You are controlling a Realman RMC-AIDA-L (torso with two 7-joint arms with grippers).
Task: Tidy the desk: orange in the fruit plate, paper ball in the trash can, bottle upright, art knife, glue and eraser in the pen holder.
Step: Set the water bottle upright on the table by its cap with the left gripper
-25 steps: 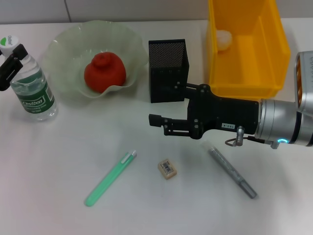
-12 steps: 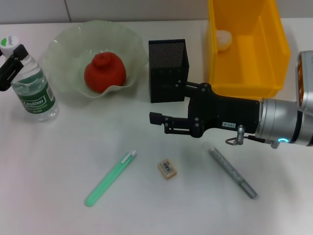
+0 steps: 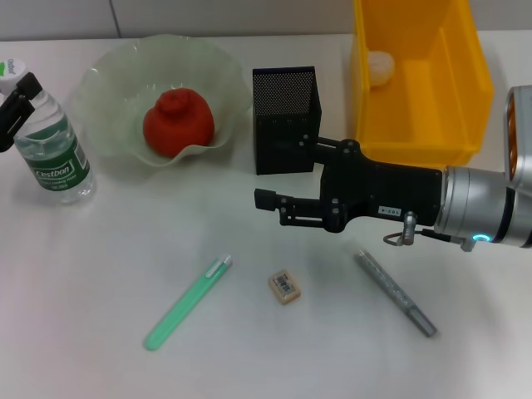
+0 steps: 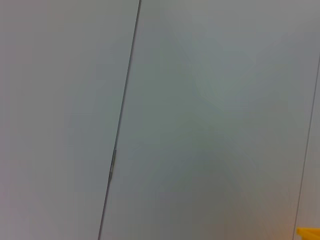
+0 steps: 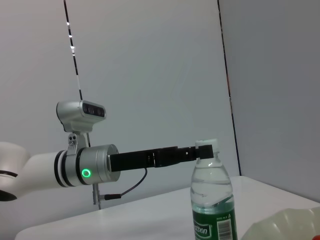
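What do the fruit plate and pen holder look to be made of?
Fruit plate: pale green, translucent, glossy, with a wavy rim; it could be glass or plastic. Pen holder: black metal mesh by its look, matte, with fine perforations you can see through.

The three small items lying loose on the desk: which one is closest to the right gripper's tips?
The eraser, the beige block in the middle. It lies on the near side of the right gripper; the green stick and grey pen-like tool lie farther away.
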